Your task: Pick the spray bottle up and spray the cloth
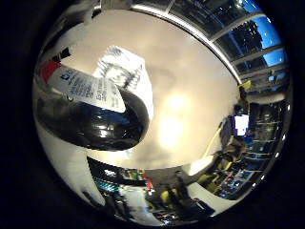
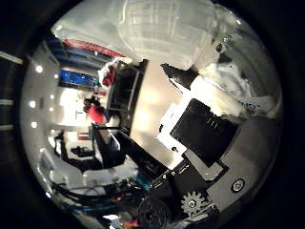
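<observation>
A dark, glossy spray bottle (image 1: 95, 125) with a white printed label (image 1: 88, 88) lies right against my palm and fills much of the little finger side view. Past it, a white cloth (image 1: 125, 67) with grey stripes lies on the pale table (image 1: 190, 90). In the thumb side view the bottle's glossy body (image 2: 162, 28) shows large. My right hand (image 2: 205, 143) shows its black and white fingers (image 2: 217, 95) curled in toward a labelled white part of the bottle (image 2: 252, 104). The bottle's nozzle is hidden.
The table's far edge (image 1: 190, 28) runs below large windows (image 1: 248, 33). Beyond the near edge stand desks, a lit screen (image 1: 240, 123) and room clutter. Dark furniture (image 2: 119, 90) and a red object (image 2: 97, 113) stand farther off.
</observation>
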You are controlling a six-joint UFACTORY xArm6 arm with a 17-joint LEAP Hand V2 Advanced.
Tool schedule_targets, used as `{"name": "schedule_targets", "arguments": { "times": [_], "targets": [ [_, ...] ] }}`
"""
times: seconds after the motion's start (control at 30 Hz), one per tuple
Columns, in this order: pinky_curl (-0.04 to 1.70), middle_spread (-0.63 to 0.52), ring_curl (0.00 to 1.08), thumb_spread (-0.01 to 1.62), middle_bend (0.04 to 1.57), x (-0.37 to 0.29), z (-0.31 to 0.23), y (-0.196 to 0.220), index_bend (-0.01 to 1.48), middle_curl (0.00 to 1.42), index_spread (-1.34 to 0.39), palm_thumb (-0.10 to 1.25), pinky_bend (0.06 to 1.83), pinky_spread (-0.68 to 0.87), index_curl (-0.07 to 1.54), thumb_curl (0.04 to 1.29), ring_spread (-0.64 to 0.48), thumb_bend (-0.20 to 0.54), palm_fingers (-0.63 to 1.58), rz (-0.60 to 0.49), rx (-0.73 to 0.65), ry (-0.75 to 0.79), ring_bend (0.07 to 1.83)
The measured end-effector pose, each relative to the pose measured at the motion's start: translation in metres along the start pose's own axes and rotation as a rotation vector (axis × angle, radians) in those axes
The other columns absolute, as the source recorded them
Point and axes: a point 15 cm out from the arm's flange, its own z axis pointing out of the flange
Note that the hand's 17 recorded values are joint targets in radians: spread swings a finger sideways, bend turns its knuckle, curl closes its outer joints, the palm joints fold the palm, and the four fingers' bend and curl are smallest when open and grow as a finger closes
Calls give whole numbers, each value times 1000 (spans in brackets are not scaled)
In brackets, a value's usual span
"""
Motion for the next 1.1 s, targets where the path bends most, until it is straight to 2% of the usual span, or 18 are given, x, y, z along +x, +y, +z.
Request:
{"name": "schedule_targets", "arguments": {
  "times": [0.23, 0.47, 0.67, 1.1],
  "targets": [
    [1517, -97, 770, 992, 1413, -66, 27, -31, 1225, 646, -182, 1011, 988, -150, 745, 704, -212, -15, 1142, -3, 113, -234, 1350],
    [1517, -96, 768, 992, 1410, -123, 81, -38, 1223, 645, -183, 1021, 989, -149, 746, 711, -211, -14, 1140, 12, 148, -475, 1353],
    [1517, -96, 765, 992, 1408, -137, 124, -51, 1218, 643, -184, 1021, 988, -148, 749, 713, -209, -14, 1144, 22, 160, -564, 1356],
    [1507, -91, 759, 1021, 1405, -112, 183, -53, 1210, 644, -187, 977, 987, -149, 757, 713, -208, -16, 1142, 6, 92, -606, 1360]
  ]
}}
